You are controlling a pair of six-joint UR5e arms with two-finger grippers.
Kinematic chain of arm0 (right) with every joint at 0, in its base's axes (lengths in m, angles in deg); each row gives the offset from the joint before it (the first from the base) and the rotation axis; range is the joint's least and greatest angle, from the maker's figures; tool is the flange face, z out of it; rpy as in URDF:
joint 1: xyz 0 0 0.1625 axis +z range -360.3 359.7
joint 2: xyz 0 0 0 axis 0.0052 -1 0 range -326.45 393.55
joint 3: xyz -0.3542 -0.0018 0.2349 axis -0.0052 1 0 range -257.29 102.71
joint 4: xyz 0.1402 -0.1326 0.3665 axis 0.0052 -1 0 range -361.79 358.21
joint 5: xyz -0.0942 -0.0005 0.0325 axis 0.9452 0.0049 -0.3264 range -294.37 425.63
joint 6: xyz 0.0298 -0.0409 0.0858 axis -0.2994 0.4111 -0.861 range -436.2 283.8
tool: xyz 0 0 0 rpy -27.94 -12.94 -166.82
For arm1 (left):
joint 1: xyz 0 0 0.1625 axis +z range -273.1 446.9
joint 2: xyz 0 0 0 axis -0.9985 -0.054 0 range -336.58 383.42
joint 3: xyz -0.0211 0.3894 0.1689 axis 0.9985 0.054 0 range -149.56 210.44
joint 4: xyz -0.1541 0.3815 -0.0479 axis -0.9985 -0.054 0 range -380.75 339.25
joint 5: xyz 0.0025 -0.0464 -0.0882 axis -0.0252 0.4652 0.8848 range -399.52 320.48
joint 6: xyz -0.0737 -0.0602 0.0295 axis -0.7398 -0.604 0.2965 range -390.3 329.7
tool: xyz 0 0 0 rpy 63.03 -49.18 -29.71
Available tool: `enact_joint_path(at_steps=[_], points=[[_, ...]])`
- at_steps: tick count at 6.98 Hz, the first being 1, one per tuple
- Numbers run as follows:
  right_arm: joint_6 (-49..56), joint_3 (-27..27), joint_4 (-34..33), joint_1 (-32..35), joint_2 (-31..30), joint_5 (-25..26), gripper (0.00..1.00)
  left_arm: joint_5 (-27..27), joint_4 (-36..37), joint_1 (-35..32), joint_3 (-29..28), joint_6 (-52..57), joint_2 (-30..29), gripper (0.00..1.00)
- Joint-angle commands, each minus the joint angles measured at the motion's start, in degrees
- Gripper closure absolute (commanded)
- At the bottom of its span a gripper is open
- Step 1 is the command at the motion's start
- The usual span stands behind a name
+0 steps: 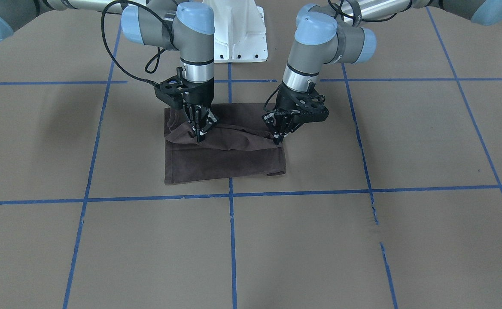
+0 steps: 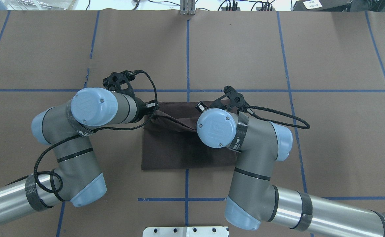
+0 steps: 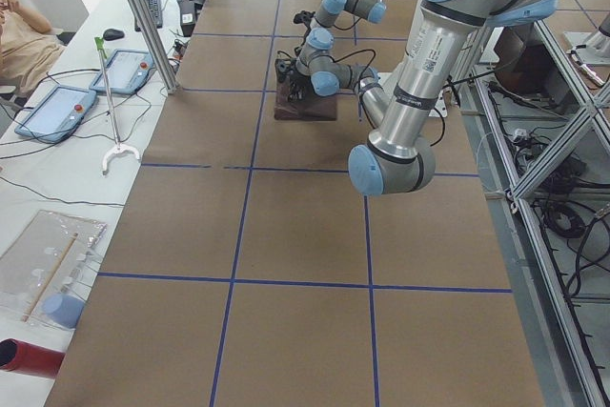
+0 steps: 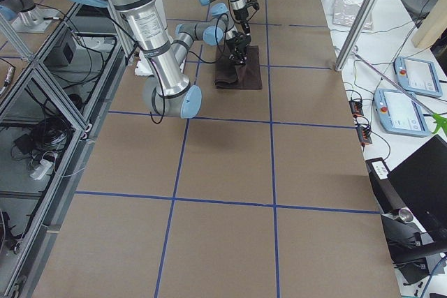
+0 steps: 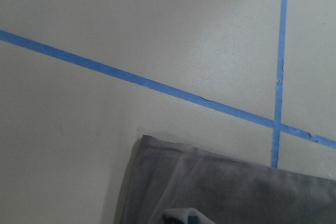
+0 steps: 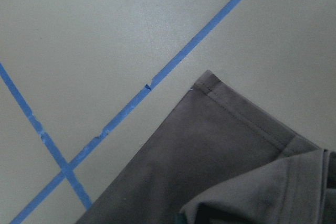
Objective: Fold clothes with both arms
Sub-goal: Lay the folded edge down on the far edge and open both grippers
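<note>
The dark brown T-shirt lies folded into a rectangle in the middle of the brown table; it also shows in the overhead view. My left gripper is shut on the shirt's lifted edge at one side. My right gripper is shut on the same edge at the other side. The pinched fold hangs between them, raised a little over the lower layer. In the overhead view the left gripper shows beside its wrist and the right one is partly hidden under its wrist. The wrist views show shirt corners flat on the table. Collar and lettering are hidden.
Blue tape lines mark a grid on the table. The white pedestal base stands behind the shirt. Side benches hold tablets, a grabber stick and cables. A metal frame post stands at the table's edge.
</note>
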Motion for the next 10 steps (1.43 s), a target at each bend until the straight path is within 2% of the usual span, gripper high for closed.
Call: enact_joint_path(at_steps=[1,3,4,5,6,8,10], points=[[1.39,2.06,1.19,0.58,0.22,-0.07,1.00,0.00,-0.08,0.21,-0.38,-0.03,-0.12,1.00],[2.52,3.19,1.28,0.66,0.13,-0.59,1.00,0.00,-0.17,0.30,-1.08,-0.11,-0.12,1.00],[7.84,3.63,1.19,0.66,0.22,-0.68,0.31,0.09,-0.60,0.30,-1.09,0.15,0.05,0.83],[10.68,3.81,1.28,0.75,0.57,-0.85,0.00,0.26,-0.43,0.13,-0.91,6.50,0.14,0.01],[12.19,3.38,1.36,1.27,0.74,-2.86,0.00,0.35,-0.43,-0.57,-0.22,11.78,0.58,0.00],[14.92,2.50,1.01,0.84,2.23,-4.37,0.00,5.95,-0.34,-3.56,0.14,16.48,1.28,0.00],[18.95,3.37,1.01,-1.69,2.68,-3.76,0.00,5.89,-0.34,-3.57,0.14,16.41,1.37,0.00]])
